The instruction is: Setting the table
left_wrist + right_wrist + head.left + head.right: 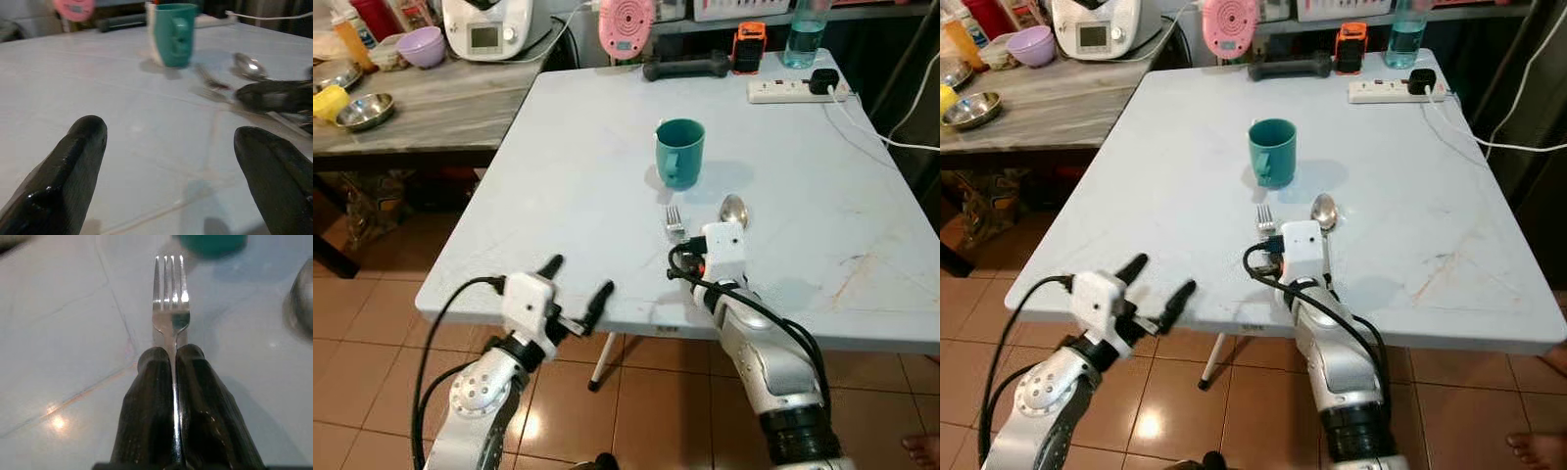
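The right gripper's [173, 363] two black fingers are pressing together on the handle of the fork [170, 298], which is lying low over the pale table [558, 157] with its tines pointing toward the teal mug [680, 152]. A spoon [733, 210] is lying just beside the fork on the robot's right, its bowl also toward the mug. The left gripper [578, 284] is hovering at the table's near edge, well apart from the cutlery, its fingers [73, 166] spreading wide with nothing between them.
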Tool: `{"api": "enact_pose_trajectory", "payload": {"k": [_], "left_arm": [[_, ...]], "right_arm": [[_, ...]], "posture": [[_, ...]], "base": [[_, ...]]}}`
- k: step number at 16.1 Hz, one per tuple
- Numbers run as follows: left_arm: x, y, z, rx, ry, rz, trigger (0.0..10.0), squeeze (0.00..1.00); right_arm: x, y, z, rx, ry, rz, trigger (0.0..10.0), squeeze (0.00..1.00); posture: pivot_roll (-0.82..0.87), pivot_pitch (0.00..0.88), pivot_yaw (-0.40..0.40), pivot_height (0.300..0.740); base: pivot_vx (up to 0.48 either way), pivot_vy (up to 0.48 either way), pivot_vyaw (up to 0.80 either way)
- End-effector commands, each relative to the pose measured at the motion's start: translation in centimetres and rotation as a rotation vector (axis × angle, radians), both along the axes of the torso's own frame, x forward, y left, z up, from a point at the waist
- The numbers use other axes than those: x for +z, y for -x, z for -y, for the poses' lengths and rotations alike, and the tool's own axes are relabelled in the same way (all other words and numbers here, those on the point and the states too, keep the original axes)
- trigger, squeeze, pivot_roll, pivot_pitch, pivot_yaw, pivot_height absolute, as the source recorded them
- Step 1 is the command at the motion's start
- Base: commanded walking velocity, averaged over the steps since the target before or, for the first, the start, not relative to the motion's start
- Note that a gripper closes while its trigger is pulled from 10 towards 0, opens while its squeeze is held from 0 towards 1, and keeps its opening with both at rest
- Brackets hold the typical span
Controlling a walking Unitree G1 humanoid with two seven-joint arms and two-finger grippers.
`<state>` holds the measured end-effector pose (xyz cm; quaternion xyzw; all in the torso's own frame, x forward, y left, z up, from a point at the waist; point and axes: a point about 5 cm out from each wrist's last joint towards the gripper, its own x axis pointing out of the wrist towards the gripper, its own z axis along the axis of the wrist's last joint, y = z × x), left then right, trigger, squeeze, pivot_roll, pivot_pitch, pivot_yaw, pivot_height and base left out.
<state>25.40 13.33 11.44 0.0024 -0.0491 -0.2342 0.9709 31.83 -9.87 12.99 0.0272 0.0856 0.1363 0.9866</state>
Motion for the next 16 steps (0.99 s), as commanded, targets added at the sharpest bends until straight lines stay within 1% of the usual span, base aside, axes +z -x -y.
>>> {"api": "enact_pose_trajectory", "payload": {"k": [1,2,3,4,5,7,9,10,12,16], "left_arm": [[-0.2,-0.2,-1.1,0.075,-0.026,0.007,10.0,0.00],[-0.3,-0.5,-1.7,0.142,-0.039,0.004,10.0,0.00],[-0.4,-0.7,-2.3,0.194,-0.025,-0.004,10.0,0.00],[-0.4,-0.8,-2.9,0.235,0.003,-0.005,10.0,0.00],[-0.4,-0.9,-3.2,0.277,0.016,-0.007,10.0,0.00],[-0.6,-1.3,-3.9,0.376,0.010,-0.017,10.0,0.00],[-0.7,-1.4,-4.0,0.393,0.037,-0.043,10.0,0.00],[-0.7,-1.5,-4.0,0.389,0.029,-0.038,10.0,0.00],[-0.9,-1.4,-3.9,0.391,0.044,-0.048,10.0,0.00],[-1.1,-1.5,-3.6,0.396,0.045,-0.055,10.0,0.00]], "right_arm": [[1.1,0.3,-0.2,0.022,-0.023,0.076,0.0,0.00],[1.5,0.6,0.2,0.027,-0.013,0.126,0.1,0.00],[2.5,1.1,0.5,0.039,-0.009,0.211,7.1,0.00],[2.9,1.3,0.7,0.046,0.012,0.248,10.0,0.00],[3.1,1.5,0.9,0.047,0.018,0.271,10.0,0.00],[3.8,1.6,1.4,0.026,0.040,0.323,10.0,0.00],[4.1,1.8,1.9,0.017,0.060,0.350,10.0,0.00],[4.1,1.9,2.0,0.014,0.062,0.351,10.0,0.00],[3.6,2.0,2.4,0.003,0.064,0.327,10.0,0.00],[3.4,2.0,2.4,0.002,0.066,0.324,10.0,0.00]], "posture": [[-0.15,0.130,0.128,0.740],[-0.15,0.127,0.128,0.740],[-0.15,0.126,0.127,0.740],[-0.16,0.121,0.126,0.740],[-0.16,0.119,0.126,0.740],[-0.16,0.115,0.120,0.740],[-0.17,0.110,0.114,0.740],[-0.17,0.110,0.114,0.740],[-0.17,0.108,0.113,0.740],[-0.17,0.109,0.115,0.740]], "base": [[0.000,0.000,0.00],[0.000,0.000,0.00],[0.000,0.000,0.00],[0.000,0.000,0.00],[0.000,0.000,0.00],[0.000,0.000,0.00],[0.000,0.000,0.00],[0.000,0.000,0.00],[0.000,0.000,0.00],[0.000,0.000,0.00]]}}
